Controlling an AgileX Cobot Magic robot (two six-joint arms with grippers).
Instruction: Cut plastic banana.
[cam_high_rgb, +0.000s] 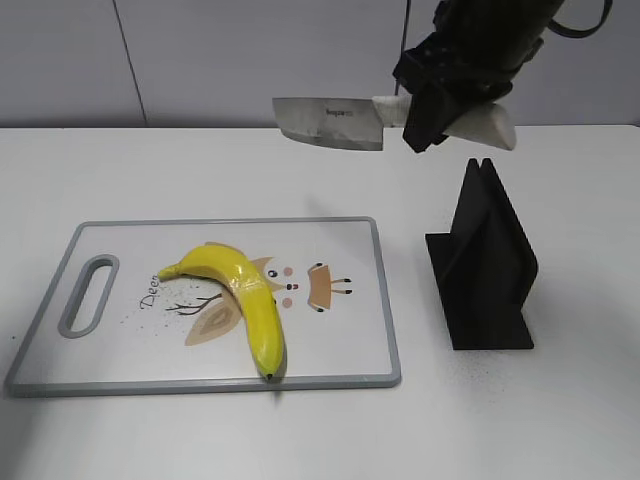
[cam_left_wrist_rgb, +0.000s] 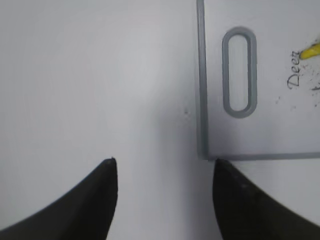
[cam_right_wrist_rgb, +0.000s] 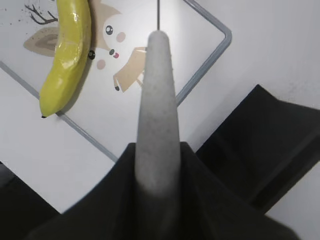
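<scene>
The plastic banana (cam_high_rgb: 240, 295) is glossy yellow and curved and lies on the white cutting board (cam_high_rgb: 340, 340) with a grey rim; it also shows in the right wrist view (cam_right_wrist_rgb: 65, 55). My right gripper (cam_high_rgb: 440, 105) is shut on the pale handle of a knife (cam_high_rgb: 330, 122) and holds it in the air above the board's right end, blade pointing left. The handle (cam_right_wrist_rgb: 157, 110) runs up the middle of the right wrist view. My left gripper (cam_left_wrist_rgb: 162, 170) is open and empty above the bare table just off the board's handle-hole corner (cam_left_wrist_rgb: 239, 72).
A black knife stand (cam_high_rgb: 485, 265) stands on the table right of the board, also in the right wrist view (cam_right_wrist_rgb: 270, 140). The white table (cam_high_rgb: 560, 420) spreads around the board.
</scene>
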